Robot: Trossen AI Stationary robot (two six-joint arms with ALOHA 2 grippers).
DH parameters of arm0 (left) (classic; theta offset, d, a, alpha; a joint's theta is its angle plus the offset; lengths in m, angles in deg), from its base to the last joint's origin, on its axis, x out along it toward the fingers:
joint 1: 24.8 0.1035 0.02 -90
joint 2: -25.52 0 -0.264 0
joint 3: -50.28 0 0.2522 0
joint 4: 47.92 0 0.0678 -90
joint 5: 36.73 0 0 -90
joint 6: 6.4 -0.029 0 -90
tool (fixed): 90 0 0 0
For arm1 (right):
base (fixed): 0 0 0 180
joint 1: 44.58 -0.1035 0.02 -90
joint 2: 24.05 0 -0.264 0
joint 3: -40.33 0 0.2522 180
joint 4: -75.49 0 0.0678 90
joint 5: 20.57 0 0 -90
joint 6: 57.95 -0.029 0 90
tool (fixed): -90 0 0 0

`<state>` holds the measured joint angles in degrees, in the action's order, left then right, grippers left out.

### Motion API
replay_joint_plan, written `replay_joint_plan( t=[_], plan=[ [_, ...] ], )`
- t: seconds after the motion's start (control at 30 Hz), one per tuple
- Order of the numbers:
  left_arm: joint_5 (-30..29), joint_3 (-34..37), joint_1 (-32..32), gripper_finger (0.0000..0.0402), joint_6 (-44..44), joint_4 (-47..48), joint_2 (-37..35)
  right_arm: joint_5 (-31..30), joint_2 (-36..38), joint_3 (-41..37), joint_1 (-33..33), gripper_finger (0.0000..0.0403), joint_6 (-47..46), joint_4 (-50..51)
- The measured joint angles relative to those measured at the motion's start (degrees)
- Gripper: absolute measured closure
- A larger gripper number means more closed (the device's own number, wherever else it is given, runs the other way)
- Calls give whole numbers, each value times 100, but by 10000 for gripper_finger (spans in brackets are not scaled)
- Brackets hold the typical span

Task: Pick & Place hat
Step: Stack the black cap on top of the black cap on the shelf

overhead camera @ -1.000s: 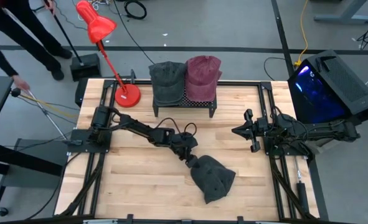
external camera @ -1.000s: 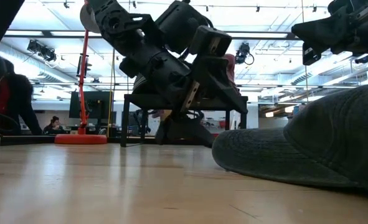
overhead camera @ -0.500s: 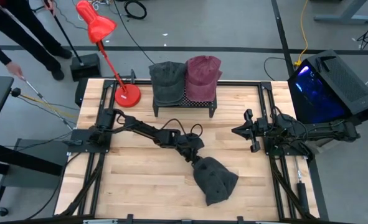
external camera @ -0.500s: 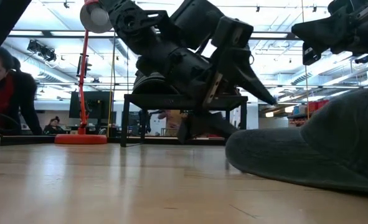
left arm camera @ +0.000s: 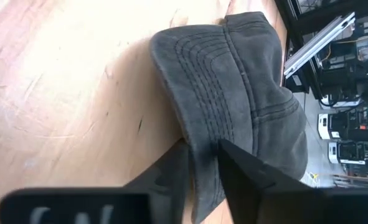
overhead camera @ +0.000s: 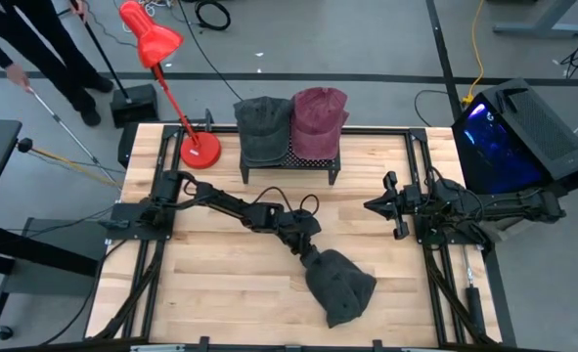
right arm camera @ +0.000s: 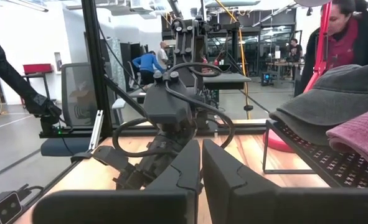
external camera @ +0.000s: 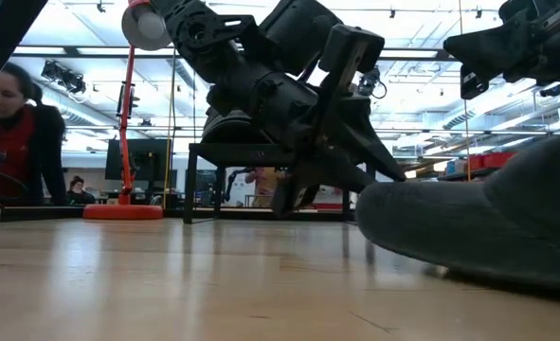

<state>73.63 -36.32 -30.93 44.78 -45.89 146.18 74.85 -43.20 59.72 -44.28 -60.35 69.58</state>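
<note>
A person (overhead camera: 34, 44) stands on the floor past the bench's (overhead camera: 220, 284) far left corner, beside a red lamp (overhead camera: 156, 44). The left hand (overhead camera: 306, 256) reaches toward the middle of the bench, its 2 fingers (left arm camera: 171, 180) pinching the brim of the grey hat (overhead camera: 339, 286), which lies on the wood near the front edge. On the rack (overhead camera: 289, 156) at the back sit 2 more hats. The right hand (overhead camera: 378, 205), pressed together, hovers at the right, well apart from the hat.
</note>
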Motion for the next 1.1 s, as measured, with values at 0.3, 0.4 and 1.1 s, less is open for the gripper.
replay_joint_plan(
  t=[0.3,0.4,1.1],
  plan=[
    [100,-4,2,388,-117,-97,-20,0,0,0,-2,380,0,-3],
    [137,-4,2,388,-132,-98,-20,-1,0,0,-1,380,0,-2],
    [185,9,17,391,-469,314,-1158,1,2,0,0,380,0,-3]
  ],
)
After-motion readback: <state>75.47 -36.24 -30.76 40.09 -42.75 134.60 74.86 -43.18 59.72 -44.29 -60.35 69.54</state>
